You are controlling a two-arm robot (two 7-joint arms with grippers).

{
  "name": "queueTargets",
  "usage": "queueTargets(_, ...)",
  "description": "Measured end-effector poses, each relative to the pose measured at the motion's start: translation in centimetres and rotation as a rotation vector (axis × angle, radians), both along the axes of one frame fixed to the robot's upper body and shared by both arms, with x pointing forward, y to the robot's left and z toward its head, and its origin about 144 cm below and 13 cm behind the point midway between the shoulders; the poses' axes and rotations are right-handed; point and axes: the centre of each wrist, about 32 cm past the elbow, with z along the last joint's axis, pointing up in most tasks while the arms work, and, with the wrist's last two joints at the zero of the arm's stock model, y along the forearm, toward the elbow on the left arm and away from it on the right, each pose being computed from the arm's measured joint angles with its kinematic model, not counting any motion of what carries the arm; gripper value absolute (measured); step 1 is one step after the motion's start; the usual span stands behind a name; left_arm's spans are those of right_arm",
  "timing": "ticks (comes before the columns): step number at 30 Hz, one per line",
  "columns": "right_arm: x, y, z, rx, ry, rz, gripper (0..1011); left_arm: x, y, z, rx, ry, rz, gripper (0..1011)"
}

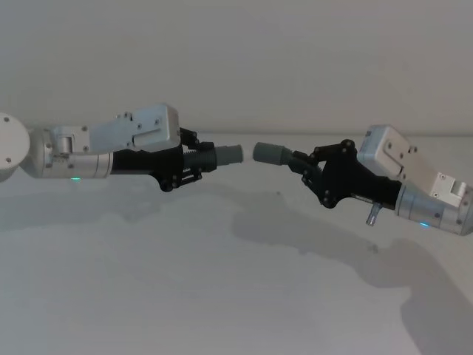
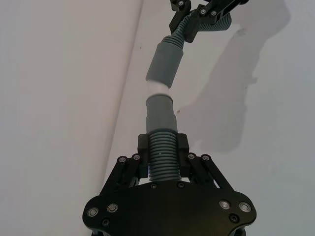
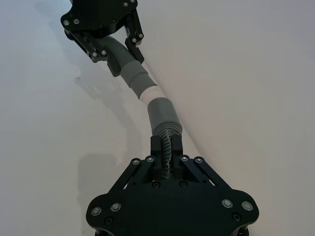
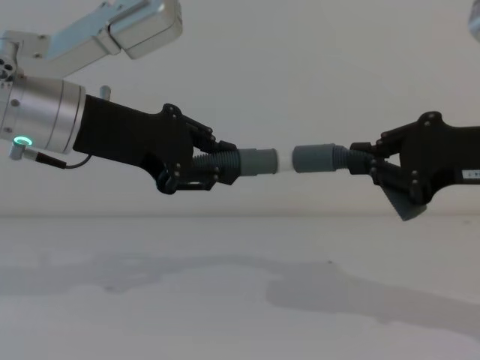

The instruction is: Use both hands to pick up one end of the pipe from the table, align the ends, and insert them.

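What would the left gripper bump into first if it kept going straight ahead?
Probably the right gripper's grey socket: the left gripper's white tip points right at it.

So the plain white matte tabletop (image 1: pixel 185 296) runs flat across the whole lower part of the head and chest views, up to a pale wall behind it. Just soft grey shadows fall across it, and a tiny dark speck sits near the middle.
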Motion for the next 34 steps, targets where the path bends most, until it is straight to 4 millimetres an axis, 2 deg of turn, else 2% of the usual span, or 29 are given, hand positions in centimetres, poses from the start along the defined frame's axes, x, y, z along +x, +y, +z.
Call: queueTargets(34, 0.07, 0.30, 0.17, -0.004, -0.011, 0.004, 94, 0.00, 0.00, 0.00, 0.000, 0.000, 0.000, 314)
